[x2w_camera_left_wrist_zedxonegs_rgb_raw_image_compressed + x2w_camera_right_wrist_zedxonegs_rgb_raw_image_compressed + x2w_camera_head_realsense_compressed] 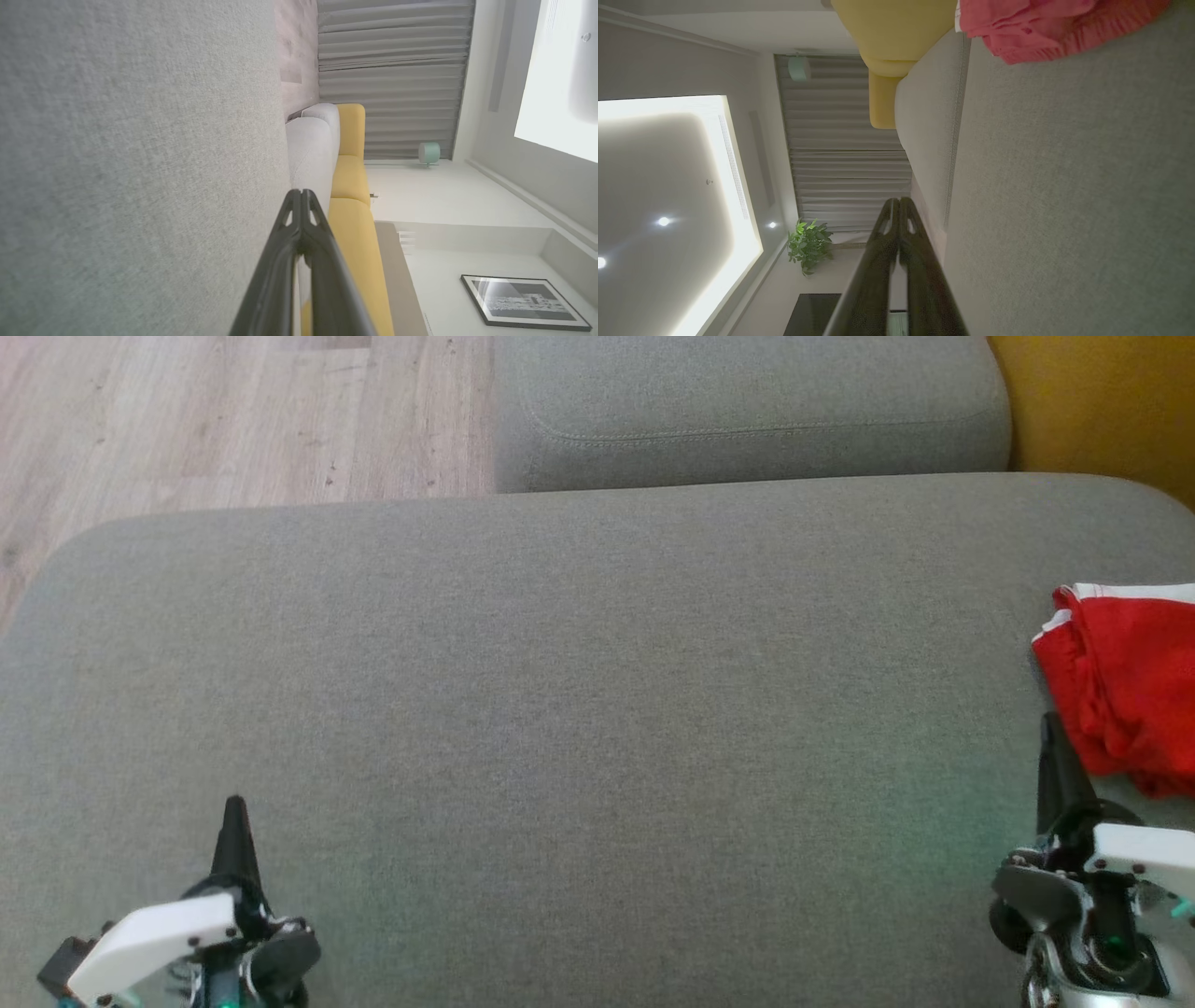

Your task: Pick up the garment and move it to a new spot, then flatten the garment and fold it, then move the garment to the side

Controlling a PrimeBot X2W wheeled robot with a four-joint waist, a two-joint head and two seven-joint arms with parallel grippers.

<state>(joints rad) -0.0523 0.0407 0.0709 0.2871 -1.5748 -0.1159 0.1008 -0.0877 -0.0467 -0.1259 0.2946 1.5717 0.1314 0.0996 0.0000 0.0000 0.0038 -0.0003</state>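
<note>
The garment (1125, 686) is red with white trim and lies bunched at the right edge of the grey cushion (579, 709); it also shows as a pink-red heap (1045, 25) at the top of the right wrist view. My right gripper (1052, 723) is shut with nothing in it, its tip just left of the garment's lower edge. My left gripper (234, 805) is shut and empty at the lower left, far from the garment. Both pairs of fingertips press together in the wrist views: left gripper (301, 192), right gripper (898, 200).
A second grey cushion (747, 411) lies behind the big one, with wood floor (187, 420) to the left and a yellow seat (1111, 401) at the back right. Curtains (387, 79) and a potted plant (809, 245) stand farther off.
</note>
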